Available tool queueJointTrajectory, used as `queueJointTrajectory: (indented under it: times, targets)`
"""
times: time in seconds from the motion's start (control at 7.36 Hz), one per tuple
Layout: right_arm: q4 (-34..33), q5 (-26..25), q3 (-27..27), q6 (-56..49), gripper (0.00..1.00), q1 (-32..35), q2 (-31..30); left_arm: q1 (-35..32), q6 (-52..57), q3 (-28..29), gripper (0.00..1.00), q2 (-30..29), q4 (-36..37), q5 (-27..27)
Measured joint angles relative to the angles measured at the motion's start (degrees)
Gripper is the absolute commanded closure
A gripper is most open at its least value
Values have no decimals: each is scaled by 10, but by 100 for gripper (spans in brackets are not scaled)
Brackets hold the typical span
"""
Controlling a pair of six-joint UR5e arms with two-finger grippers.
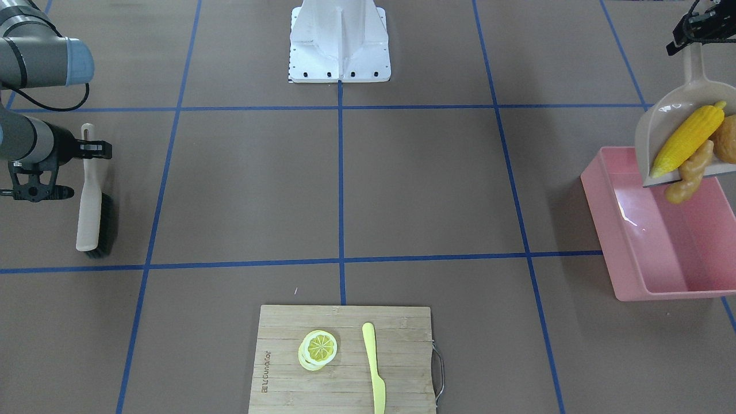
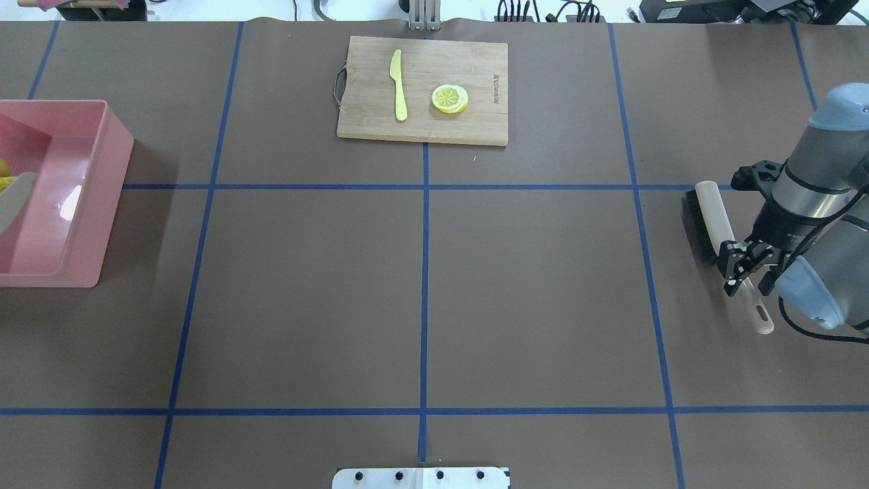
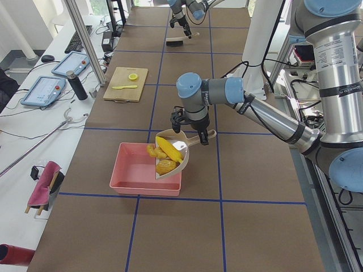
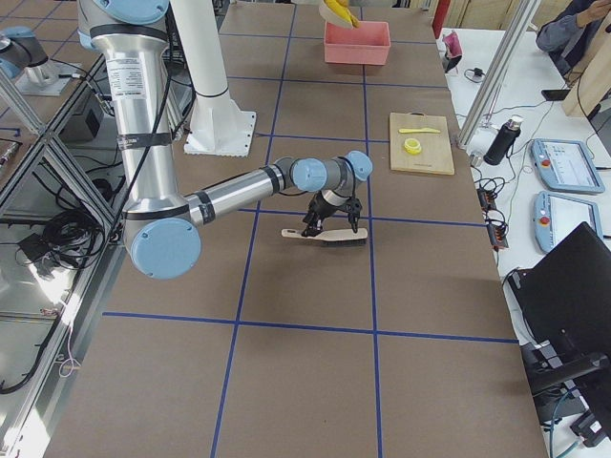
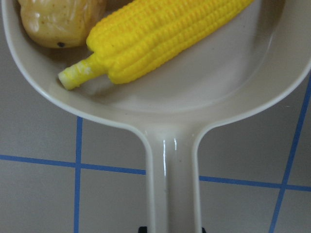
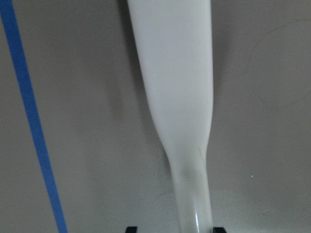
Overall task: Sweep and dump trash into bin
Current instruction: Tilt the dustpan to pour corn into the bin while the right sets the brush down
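- Left gripper (image 1: 693, 31): its jaws are clenched on the end of the handle of the dustpan (image 1: 667, 123). In the left wrist view, both jaws press against the handle's sides.
- Pan bowl: it lies ahead of those jaws, at the far end of the handle, and is tipped lip-down over the bin (image 1: 661, 247).
- Trash: you see all three pieces in the bowl, ahead of the left jaws. The corn cob (image 1: 690, 138) lies along the slope and the potato (image 1: 727, 141) sits beside it. The ginger root (image 1: 690, 172) hangs over the lip, above the bin.
- Bin: it stands below and ahead of the left jaws, and no piece shows on its floor.
- Right gripper (image 2: 747, 275): its jaws straddle the handle of the brush (image 2: 713, 214), which lies flat on the table. The right wrist view shows a gap between one jaw and the handle, so read this grip as released.
- Done, by judgement: the sweeping is finished, since no trash lies on the table and the brush is set down.
- Left to do: the dump itself. The pan probably needs more tilt before the pieces slide out.
- Not trash: the lemon slice (image 2: 449, 98) and the knife (image 2: 398, 85) rest on the cutting board (image 2: 366, 122), well apart from both pairs of jaws.
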Motion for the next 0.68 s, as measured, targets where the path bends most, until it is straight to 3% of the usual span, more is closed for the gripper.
queueJointTrajectory:
  times: [0.68]
  targets:
    - [-3,-4,5,-7,0,40,3,-5,106,14,100,-80,180,-5]
